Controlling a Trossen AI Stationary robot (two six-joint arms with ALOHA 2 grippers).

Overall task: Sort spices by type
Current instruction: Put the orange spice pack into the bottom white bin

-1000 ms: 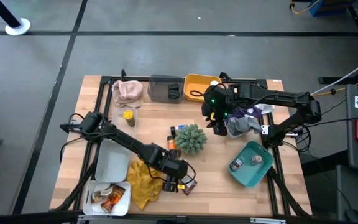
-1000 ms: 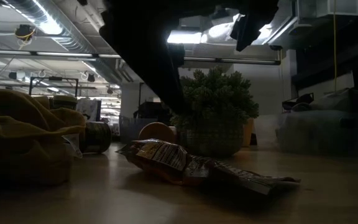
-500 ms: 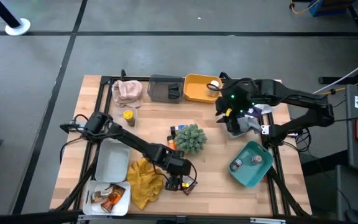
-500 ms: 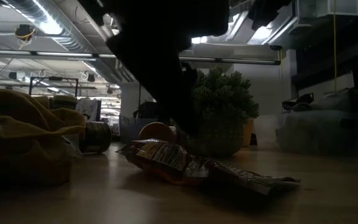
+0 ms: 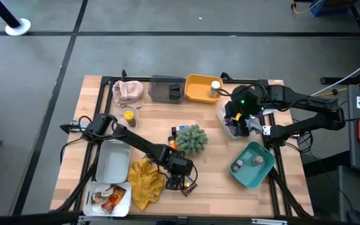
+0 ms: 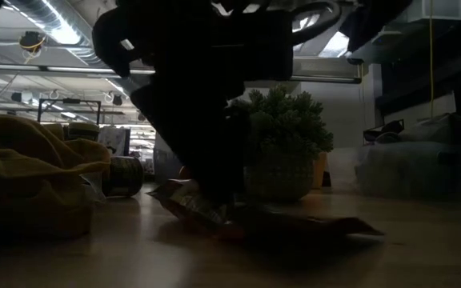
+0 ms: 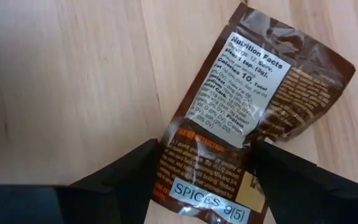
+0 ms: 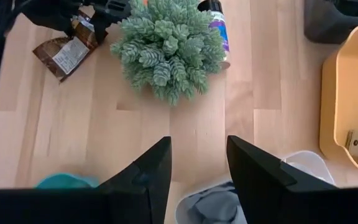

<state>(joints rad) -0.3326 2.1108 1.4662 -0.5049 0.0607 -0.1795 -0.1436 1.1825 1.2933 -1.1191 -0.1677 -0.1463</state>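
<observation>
A glossy brown spice packet (image 7: 247, 112) lies flat on the wood near the table's front edge (image 5: 189, 186), label side up. My left gripper (image 7: 207, 180) stands open, low over its end marked "SPICES", one finger on each side; I cannot tell whether the fingers touch it. In the low view this gripper (image 6: 214, 200) reaches down onto the packet (image 6: 294, 228). My right gripper (image 8: 199, 168) is open and empty, high over the back right (image 5: 235, 119), above a clear tub (image 5: 242, 127).
The green plant ball (image 5: 192, 139) with dark bottles (image 5: 179, 131) is mid-table; the yellow cloth (image 5: 144, 181) lies left of the packet. Other items: yellow bin (image 5: 195, 94) with white-capped jar (image 5: 215, 85), teal bowl (image 5: 249, 175), white trays (image 5: 112, 164), yellow-lidded jar (image 5: 129, 116).
My left gripper has come down toward the table onto the packet, which stays where it lay. My right gripper has drawn back toward the table's right edge, away from the plant ball, to a spot over the clear tub.
</observation>
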